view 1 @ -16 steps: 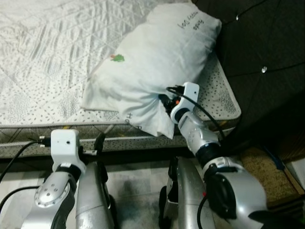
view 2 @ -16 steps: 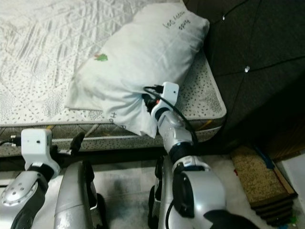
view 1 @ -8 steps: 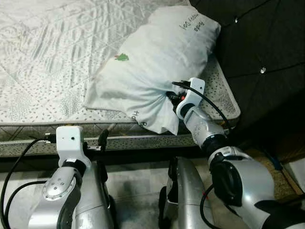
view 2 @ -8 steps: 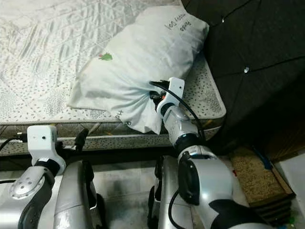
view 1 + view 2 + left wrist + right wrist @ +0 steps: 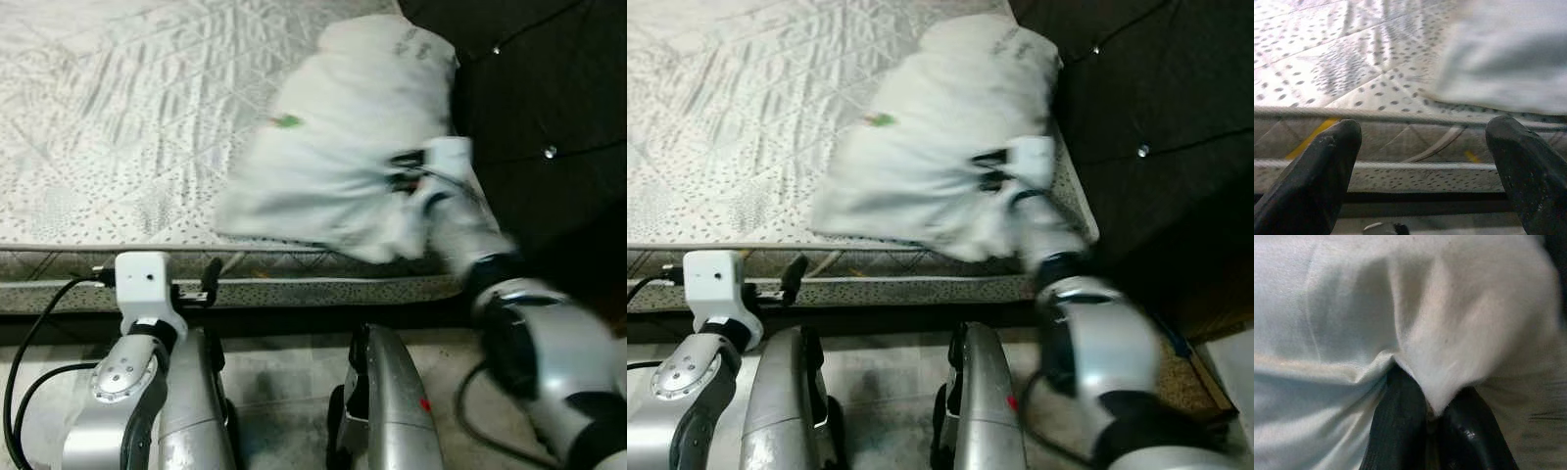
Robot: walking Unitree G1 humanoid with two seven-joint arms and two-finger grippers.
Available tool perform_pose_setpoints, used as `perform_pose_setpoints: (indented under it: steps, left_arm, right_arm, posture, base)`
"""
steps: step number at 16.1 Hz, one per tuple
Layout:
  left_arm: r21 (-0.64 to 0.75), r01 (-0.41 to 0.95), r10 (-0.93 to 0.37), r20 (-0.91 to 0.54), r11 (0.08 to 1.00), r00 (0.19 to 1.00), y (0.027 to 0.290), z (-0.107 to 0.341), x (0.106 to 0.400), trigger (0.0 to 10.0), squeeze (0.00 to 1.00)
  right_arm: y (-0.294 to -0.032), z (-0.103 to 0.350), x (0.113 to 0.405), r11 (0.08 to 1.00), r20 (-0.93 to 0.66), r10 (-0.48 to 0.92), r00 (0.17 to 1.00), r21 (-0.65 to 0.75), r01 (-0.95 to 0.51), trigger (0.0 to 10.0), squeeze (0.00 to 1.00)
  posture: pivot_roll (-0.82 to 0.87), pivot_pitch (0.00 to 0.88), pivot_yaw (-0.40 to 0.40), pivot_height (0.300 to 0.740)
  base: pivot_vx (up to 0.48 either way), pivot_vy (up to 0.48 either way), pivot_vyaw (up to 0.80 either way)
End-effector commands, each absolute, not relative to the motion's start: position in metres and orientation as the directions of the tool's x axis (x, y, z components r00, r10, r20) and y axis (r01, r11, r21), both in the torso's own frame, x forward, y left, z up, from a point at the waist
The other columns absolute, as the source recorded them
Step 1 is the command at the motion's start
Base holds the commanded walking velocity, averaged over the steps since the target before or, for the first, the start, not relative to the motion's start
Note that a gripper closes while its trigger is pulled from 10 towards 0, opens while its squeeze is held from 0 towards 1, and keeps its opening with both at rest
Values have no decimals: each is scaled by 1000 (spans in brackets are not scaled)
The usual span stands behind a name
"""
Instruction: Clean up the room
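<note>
A big white pillow with a small green mark and dark lettering lies on the bed's near right corner, blurred by motion. My right gripper is shut on a pinched fold of the pillow's cloth at its near edge; the right wrist sits against the pillow. My left gripper is open, its two black fingers held low before the side of the mattress, apart from the pillow.
The quilted white mattress spreads to the left. A dark tufted headboard rises on the right. Grey floor lies between the bed and my legs, with a brown mat at the lower right.
My right arm has swung right and up the bed, dragging the pillow toward the headboard; the pillow's corner now hangs less over the mattress edge. The left arm has hardly moved.
</note>
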State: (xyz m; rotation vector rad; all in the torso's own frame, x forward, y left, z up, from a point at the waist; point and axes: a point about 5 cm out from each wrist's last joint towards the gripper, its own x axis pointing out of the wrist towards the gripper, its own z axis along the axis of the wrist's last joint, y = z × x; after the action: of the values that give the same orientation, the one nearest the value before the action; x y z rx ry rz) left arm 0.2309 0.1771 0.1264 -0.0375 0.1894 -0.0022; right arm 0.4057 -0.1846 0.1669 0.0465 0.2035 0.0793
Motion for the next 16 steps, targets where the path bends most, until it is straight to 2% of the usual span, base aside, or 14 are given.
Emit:
perform_pose_setpoints:
  steps: [1,5,8,12,16]
  left_arm:
    - [-33,-6,0,-186,999,983,177,125,232,10000,0]
    - [-31,5,-10,-163,1000,987,175,127,241,10000,0]
    - [-27,4,-8,-157,1000,988,176,128,243,10000,0]
    - [-22,-1,-3,-153,1000,988,176,127,243,10000,0]
    - [-22,-5,2,-150,1000,989,177,126,243,10000,0]
  right_arm:
    - [-217,203,411,1000,-86,-27,996,-9,26,0,0]
    - [-282,218,397,962,-97,-251,963,-136,237,0,0]
    - [-307,224,388,930,-83,-357,931,-128,345,0,0]
    - [-315,209,381,918,-106,-388,916,-132,373,0,0]
    - [-294,173,378,944,-126,-329,936,-54,325,0,0]
  posture:
    - [121,102,-122,529]
    - [115,77,-110,529]
    - [117,67,-108,529]
    - [117,59,-107,529]
    - [109,50,-101,529]
  base:
    - [0,0,0]
    - [0,0,0]
    - [0,0,0]
    - [0,0,0]
    - [0,0,0]
